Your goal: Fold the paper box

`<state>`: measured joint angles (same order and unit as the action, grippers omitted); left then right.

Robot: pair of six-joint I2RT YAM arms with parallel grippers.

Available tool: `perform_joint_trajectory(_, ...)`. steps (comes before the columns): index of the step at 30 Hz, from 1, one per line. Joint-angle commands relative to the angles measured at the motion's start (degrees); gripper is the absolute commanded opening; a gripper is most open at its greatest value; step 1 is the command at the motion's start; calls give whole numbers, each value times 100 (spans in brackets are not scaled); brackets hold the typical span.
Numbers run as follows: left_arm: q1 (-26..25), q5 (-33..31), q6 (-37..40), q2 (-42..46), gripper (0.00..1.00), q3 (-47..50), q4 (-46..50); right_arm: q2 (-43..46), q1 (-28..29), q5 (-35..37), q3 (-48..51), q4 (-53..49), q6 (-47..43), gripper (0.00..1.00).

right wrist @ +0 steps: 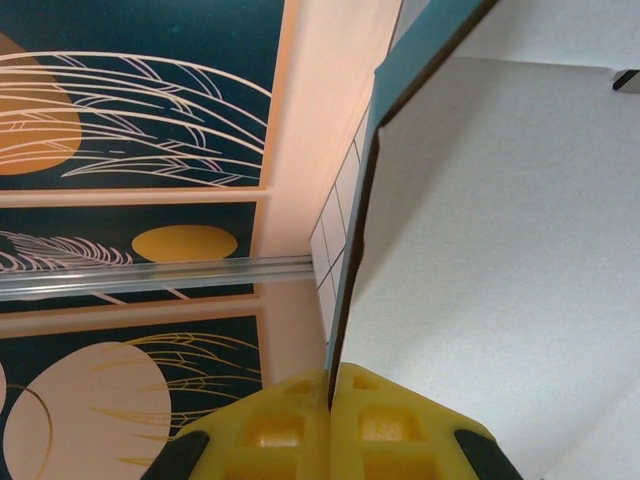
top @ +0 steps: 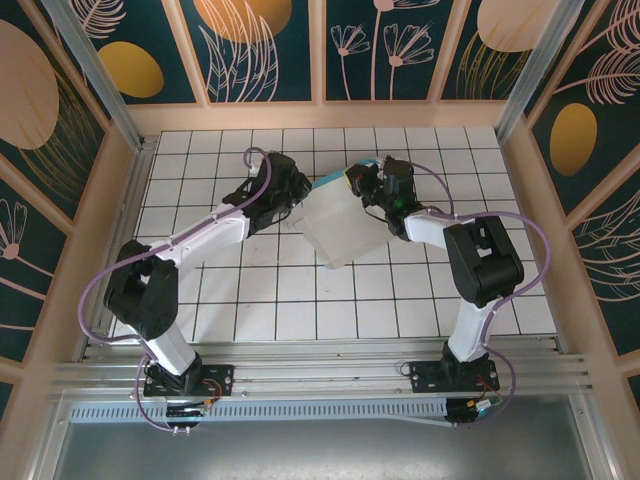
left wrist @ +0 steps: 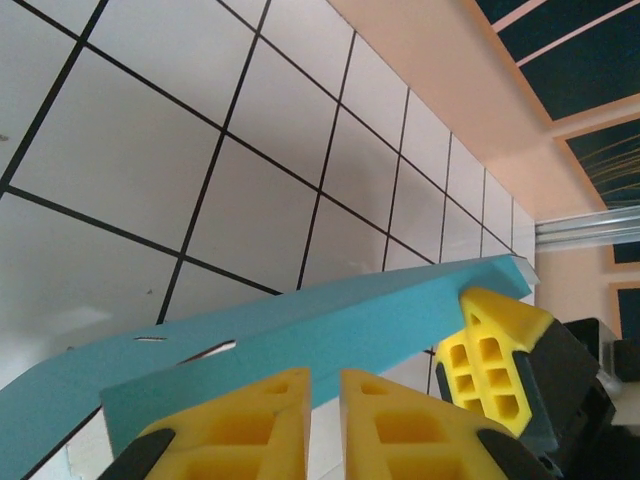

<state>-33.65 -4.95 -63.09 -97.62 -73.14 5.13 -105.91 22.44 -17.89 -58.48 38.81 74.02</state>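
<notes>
The paper box [top: 345, 228] stands tilted at the table's middle, its whitish-grey side up and a turquoise edge along its far side. My right gripper [top: 364, 184] is at the box's far right corner. In the right wrist view it [right wrist: 330, 376] is shut on the sheet's edge, with the pale face [right wrist: 500, 250] to its right. My left gripper [top: 300, 205] is at the box's left side. In the left wrist view its jaws [left wrist: 323, 375] stand a narrow slit apart below a turquoise flap [left wrist: 330, 325], with nothing edge-on between them. The right gripper's yellow finger [left wrist: 493, 365] pinches that flap's end.
The white tiled table [top: 250, 290] is boxed in by peach-framed patterned walls [top: 330, 110]. An aluminium post [top: 535, 60] stands at the far right corner. Both arms bend inward from their bases at the near edge, with purple cables looping beside them.
</notes>
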Motion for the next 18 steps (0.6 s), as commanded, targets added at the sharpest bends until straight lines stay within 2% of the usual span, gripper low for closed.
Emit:
perform_joint_trajectory(1, 20, 75, -10, -296, 17, -328, 481, 165, -38, 52, 39, -173, -220, 3)
perform_joint_trajectory(3, 21, 83, -82, -361, 20, -305, 497, 150, -46, 101, -3, -270, -229, 3)
perform_joint_trajectory(6, 25, 620, -68, -306, 23, -22, -202, 85, -42, 43, -71, -254, -195, 3)
perform_joint_trajectory(8, 19, 518, 287, -102, 25, 69, -397, 85, -50, 61, -84, -283, -228, 3)
perform_joint_trajectory(11, 23, -458, 1595, 613, 34, 306, -372, 120, -71, 110, -87, -398, -330, 3)
perform_joint_trajectory(13, 36, -964, 2623, 1052, 37, 661, -434, 114, -88, 89, -106, -424, -361, 3)
perform_joint_trajectory(16, 152, -781, 4137, 1333, 36, 918, -263, 96, -83, 62, -163, -503, -430, 3)
perform_joint_trajectory(18, 417, -208, 4379, 1263, 33, 790, 159, 86, -88, 41, -230, -612, -501, 3)
